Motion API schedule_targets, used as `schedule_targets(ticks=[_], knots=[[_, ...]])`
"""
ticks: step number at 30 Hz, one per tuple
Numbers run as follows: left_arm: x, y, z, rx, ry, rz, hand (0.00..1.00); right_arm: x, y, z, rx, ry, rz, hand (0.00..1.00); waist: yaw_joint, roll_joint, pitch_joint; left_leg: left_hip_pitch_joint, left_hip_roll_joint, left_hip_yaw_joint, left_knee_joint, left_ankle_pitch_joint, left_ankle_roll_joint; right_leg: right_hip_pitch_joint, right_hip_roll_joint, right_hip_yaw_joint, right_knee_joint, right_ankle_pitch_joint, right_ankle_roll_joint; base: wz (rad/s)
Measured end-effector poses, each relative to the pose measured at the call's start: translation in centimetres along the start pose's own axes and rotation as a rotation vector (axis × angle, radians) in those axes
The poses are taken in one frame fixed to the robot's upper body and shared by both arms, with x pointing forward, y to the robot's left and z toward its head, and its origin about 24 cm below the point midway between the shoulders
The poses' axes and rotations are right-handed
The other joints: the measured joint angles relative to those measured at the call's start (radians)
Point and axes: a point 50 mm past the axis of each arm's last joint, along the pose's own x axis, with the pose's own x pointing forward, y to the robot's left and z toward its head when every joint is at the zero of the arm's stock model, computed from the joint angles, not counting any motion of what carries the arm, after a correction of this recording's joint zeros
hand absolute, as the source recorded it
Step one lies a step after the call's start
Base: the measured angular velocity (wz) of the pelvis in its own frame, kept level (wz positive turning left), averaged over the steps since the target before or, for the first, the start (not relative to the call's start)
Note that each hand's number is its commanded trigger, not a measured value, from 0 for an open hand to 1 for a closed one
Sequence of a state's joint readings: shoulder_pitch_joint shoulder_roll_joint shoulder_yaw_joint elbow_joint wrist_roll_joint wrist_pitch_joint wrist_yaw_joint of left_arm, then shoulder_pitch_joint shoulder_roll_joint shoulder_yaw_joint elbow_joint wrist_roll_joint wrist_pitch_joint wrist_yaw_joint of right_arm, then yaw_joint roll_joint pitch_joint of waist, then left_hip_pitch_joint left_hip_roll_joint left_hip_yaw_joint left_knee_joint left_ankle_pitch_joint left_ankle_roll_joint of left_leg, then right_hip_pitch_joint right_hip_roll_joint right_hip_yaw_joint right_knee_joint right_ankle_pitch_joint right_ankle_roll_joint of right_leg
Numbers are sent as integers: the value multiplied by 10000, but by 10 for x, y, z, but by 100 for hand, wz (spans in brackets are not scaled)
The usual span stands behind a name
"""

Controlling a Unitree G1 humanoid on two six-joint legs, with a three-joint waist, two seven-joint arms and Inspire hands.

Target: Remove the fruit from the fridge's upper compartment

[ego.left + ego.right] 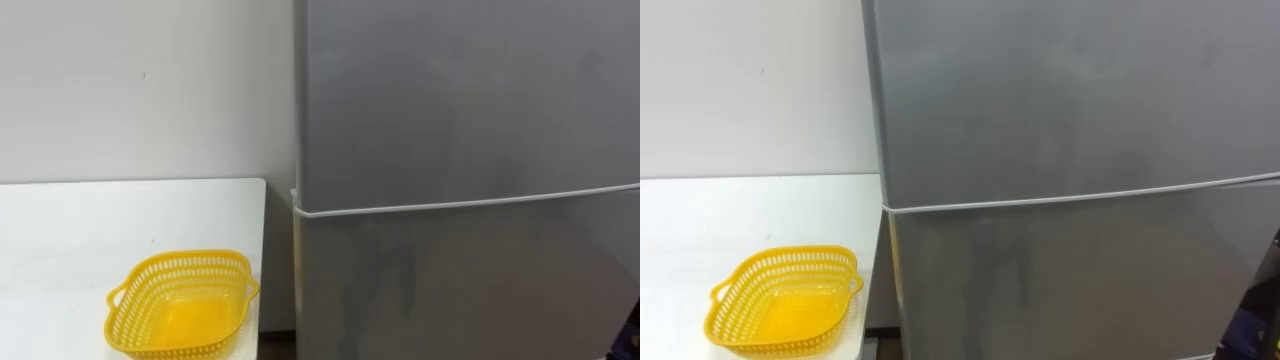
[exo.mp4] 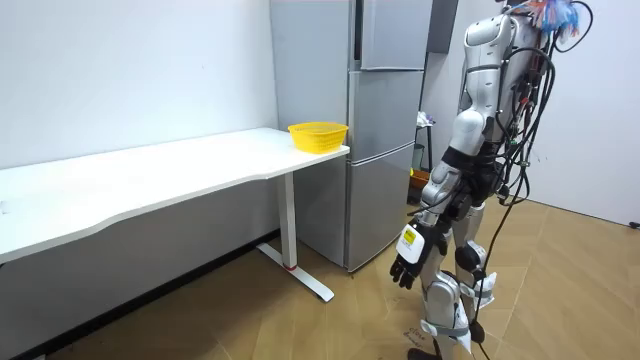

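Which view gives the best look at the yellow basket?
The right eye view: the yellow basket sits whole, close, its empty inside visible. The left eye view shows nearly the same, with its lower edge at the picture's bottom. The room view shows it small and side-on at the end of the table.

The robot stands upright on both legs at the room view's right, its front turned toward the room view's left, so its left side is the near one. Its left arm hangs beside the body, slightly bent at the elbow, the forearm sloping forward and down. The left hand (image 2: pixel 408 258) hangs in front of the thigh, its back turned outward, fingers pointing down, loose and lightly curved, holding nothing.
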State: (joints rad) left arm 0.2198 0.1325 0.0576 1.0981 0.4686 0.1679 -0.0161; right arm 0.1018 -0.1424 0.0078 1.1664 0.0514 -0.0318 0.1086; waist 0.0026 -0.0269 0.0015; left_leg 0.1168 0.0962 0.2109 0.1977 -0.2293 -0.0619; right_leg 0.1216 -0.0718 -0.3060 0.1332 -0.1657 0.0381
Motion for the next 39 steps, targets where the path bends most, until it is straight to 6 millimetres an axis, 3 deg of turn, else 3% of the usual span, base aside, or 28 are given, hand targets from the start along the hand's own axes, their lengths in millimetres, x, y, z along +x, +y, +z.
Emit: schedule_targets(ticks=[6,28,33,39], knots=[[0,0,1,-24,-12,-5,0,0,-1,0,3,12,-114,0,-1,39,28,1,-1,7,-1,0,0,-6,0,8,4,0,0,0],[0,-5,-7,-784,433,-530,0,-1,-3,-9,745,281,-442,0,-50,70,-8,124,1,24,-12,0,0,100,-1,18,18,2,0,0],[0,-3,-9,-2412,488,-210,0,-1,-2,-10,761,340,-458,0,-32,75,-11,219,0,28,-12,0,0,201,2,27,3,1,1,0],[-1,14,-13,-6137,614,1511,0,-2,-5,-12,974,427,-622,0,20,192,-27,262,-15,3,-20,0,1,179,-15,3,27,6,9,2]])
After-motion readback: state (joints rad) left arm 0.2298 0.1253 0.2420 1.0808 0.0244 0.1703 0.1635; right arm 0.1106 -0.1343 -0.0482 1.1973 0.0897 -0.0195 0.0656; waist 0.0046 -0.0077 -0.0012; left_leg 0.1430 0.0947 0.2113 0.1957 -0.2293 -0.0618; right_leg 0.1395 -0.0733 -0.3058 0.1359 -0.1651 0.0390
